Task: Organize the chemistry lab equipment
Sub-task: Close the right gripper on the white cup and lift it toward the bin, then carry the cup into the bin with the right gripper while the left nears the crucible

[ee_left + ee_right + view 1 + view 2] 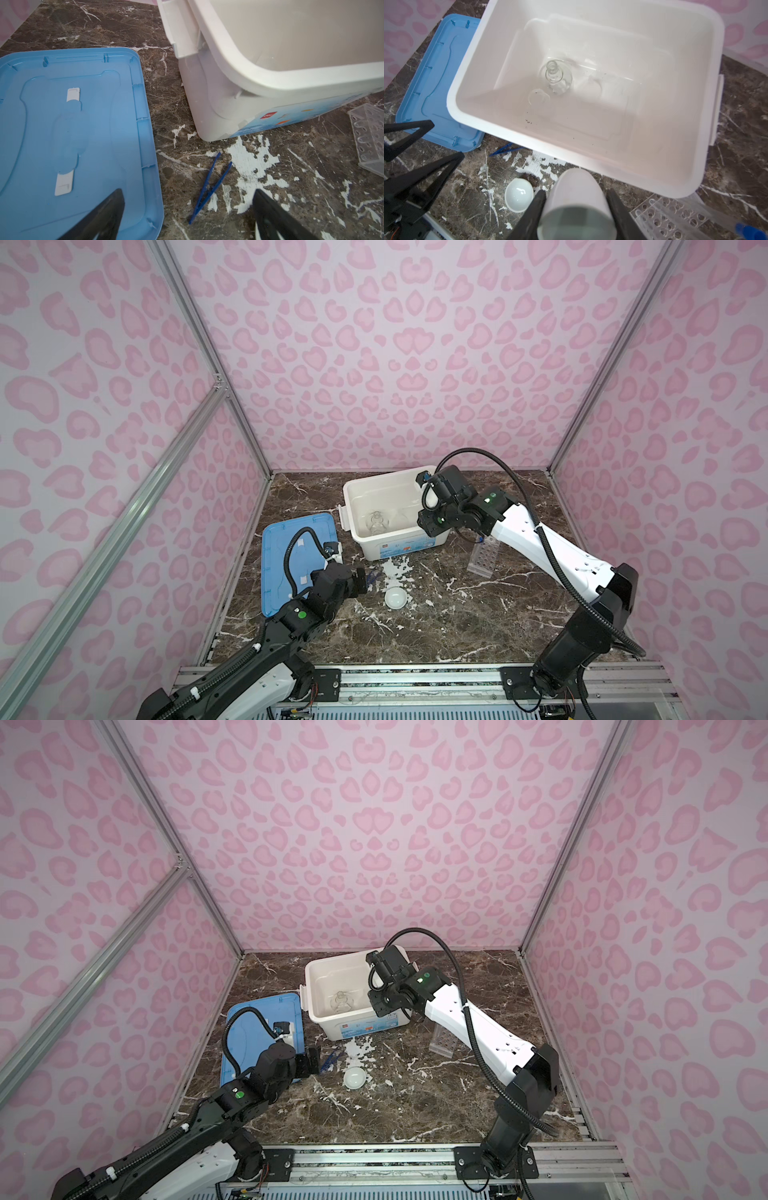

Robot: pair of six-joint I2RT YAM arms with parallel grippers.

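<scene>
My right arm stretches forward over the clear rack, wrist bent down above the right side of the white bin. The right hand pinches a small white bowl by its sides. A glass flask stands inside the bin. My left arm sits low, left hand spread wide above the dark blue tweezers, which lie on the counter between the blue lid and the bin. The second bowl rests nearby.

The marbled dark-brown surface carries white veins; the walls are pale pink with darker pink leopard-like spots. The flat plastic lid is sky blue, the large plastic bin white, the thin plastic tweezers dark blue.
</scene>
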